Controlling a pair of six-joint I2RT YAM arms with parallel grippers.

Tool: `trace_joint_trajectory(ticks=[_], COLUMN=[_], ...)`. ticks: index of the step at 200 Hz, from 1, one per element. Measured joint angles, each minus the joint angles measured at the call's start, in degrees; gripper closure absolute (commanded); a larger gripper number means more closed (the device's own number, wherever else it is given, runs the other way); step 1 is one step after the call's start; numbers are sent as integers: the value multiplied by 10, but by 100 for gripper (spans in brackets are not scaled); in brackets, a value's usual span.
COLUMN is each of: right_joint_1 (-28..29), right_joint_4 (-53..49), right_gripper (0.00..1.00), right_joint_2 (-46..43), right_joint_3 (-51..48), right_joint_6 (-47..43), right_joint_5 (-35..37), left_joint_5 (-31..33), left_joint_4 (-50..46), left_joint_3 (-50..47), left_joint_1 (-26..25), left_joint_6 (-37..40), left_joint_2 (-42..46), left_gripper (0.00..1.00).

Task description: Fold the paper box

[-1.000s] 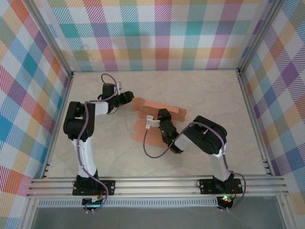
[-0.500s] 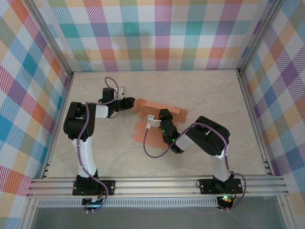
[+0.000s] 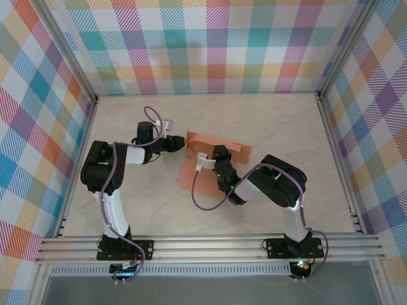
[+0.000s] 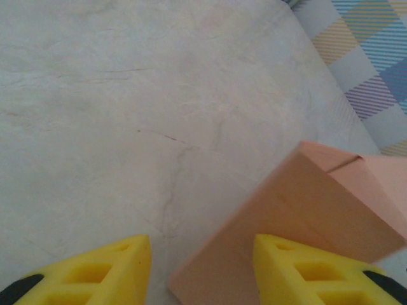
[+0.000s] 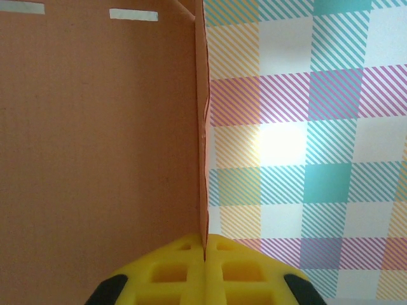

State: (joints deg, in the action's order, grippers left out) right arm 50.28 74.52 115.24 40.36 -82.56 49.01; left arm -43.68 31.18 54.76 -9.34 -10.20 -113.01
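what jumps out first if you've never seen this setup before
The salmon-orange paper box, partly folded in mid-table, stands out against the pale table and the plaid walls. The right gripper is shut on one edge of its card. The left gripper is at the box's left end, its open jaws straddling a corner.

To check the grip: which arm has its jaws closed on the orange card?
The right arm: its jaws pinch an edge of the paper box. The left arm has its jaws standing open.
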Motion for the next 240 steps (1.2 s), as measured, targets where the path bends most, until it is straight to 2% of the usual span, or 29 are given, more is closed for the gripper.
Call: trace_joint_trajectory(ticks=[57,102,135,182,240], right_joint_1=[1,24,52,80,96], right_joint_4=[8,-40,-59,-79,-182], right_gripper=[100,100,100,100,100], right_joint_2=[-14,-78,-87,-97,-203], right_joint_3=[-28,-44,-49,-80,-120], right_joint_6=[1,35,45,48,85], right_joint_5=[-1,-8,-9,-3,-1], left_joint_5=[3,74,133,177,211], left_joint_4=[25,52,57,49,30], left_joint_3=[-21,-117,-171,-234,-257], left_joint_1=[-15,-19,-10,6,6], left_joint_6=[12,-17,-45,-78,-80], left_joint_2=[10,98,168,206,245], left_gripper=[55,55,54,52,50])
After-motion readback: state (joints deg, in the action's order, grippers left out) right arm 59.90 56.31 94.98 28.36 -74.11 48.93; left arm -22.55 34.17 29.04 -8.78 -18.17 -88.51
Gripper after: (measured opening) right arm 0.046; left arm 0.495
